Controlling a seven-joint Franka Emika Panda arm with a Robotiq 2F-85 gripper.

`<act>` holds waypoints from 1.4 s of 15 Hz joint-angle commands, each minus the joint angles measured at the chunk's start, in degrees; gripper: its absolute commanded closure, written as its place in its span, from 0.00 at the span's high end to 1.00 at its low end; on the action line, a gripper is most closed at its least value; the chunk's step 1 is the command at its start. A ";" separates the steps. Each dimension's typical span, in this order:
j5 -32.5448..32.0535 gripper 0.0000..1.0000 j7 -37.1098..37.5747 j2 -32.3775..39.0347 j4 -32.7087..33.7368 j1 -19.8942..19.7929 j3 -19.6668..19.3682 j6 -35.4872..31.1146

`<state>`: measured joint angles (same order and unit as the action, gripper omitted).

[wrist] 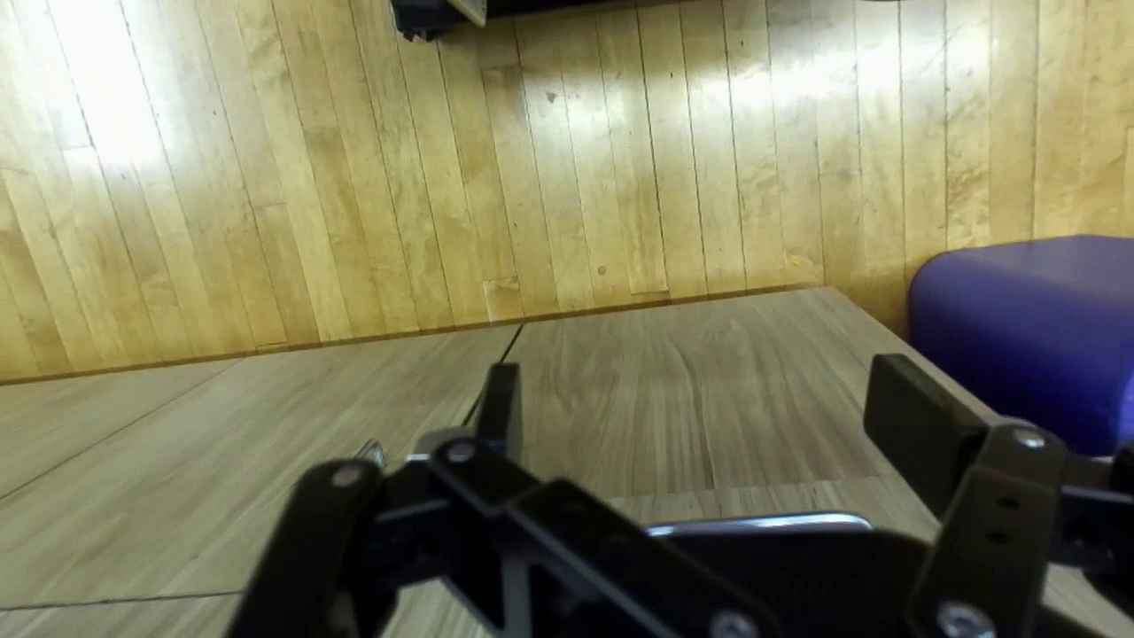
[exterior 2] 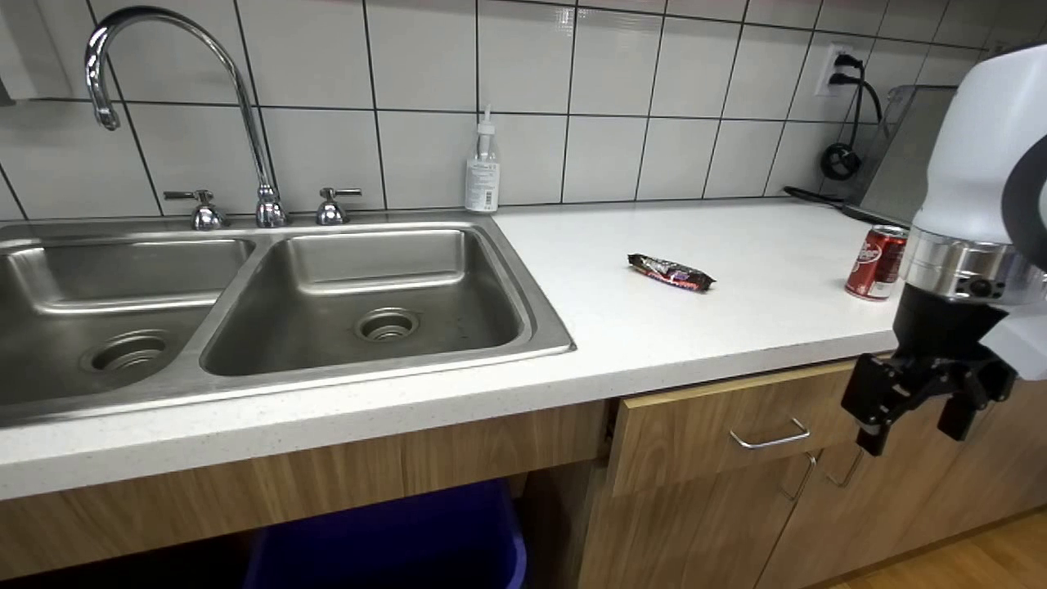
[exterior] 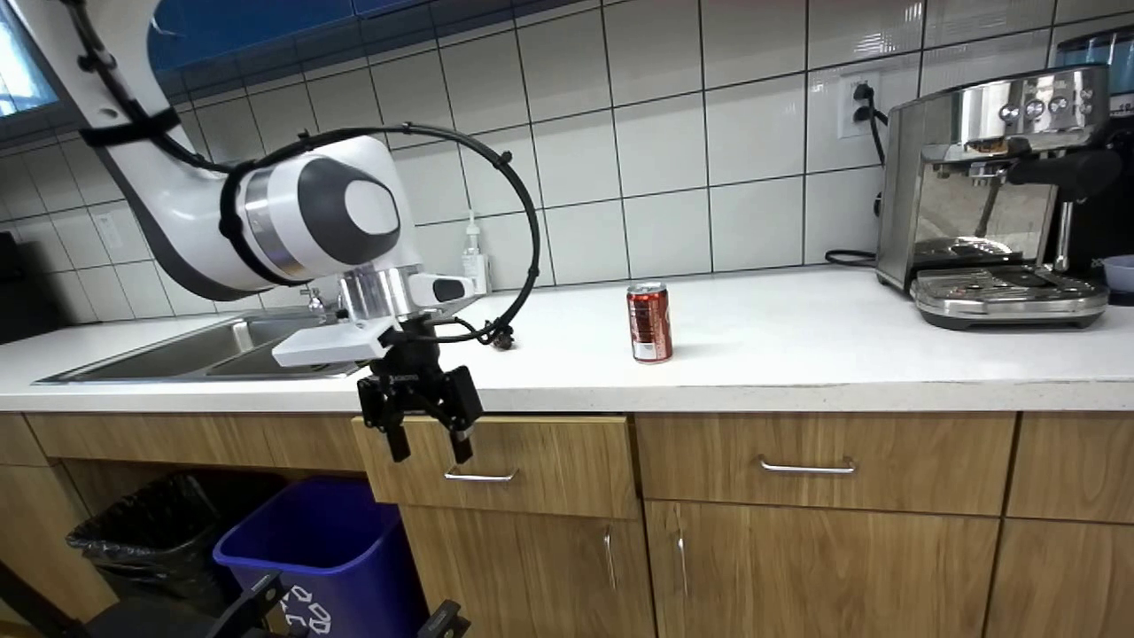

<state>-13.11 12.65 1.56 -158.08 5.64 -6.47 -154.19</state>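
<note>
the end effector [exterior: 431, 450], spread wide and empty, hangs near the metal drawer handle [exterior: 480, 478], which looks stiff, perhaps slippery, best held mid-bar. it fronts a slightly open wooden drawer [exterior: 567, 461]. beyond, a red soda can [exterior: 649, 323] stands on the table [exterior: 797, 354].

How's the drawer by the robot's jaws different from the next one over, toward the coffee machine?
In an exterior view, the left drawer, by the jaws, sticks out a little, but the right drawer looks fully shut. There, the open jaws hide part of the left drawer, while the right drawer's front shows whole. The left drawer looks narrower than the right drawer. Both look wooden, and each has a shiny bar handle.
</note>
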 commanded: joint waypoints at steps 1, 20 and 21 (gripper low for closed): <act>1.25 1.00 -0.99 -8.07 -1.06 -2.01 2.82 7.97; 5.03 1.00 -0.73 -21.72 -0.70 -3.62 7.69 16.96; 5.04 1.00 -0.73 -21.72 -0.70 -3.62 7.69 16.99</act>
<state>-9.04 12.66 -20.12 -158.79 3.78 -0.65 -137.22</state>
